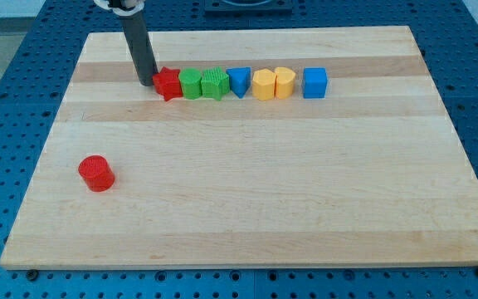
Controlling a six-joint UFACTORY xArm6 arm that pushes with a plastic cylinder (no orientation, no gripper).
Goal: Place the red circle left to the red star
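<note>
The red circle [97,173] lies alone near the view's lower left of the wooden board. The red star [168,83] sits at the left end of a row of blocks near the view's top. My tip [148,84] rests on the board right at the star's left side, touching or almost touching it. The red circle is far below and to the left of my tip.
To the right of the star, in one row: a green block [191,84], a second green block [214,83], a blue block [239,80], two yellow blocks [264,85] [284,82], and a blue cube [314,83]. The board [247,208] lies on a blue perforated table.
</note>
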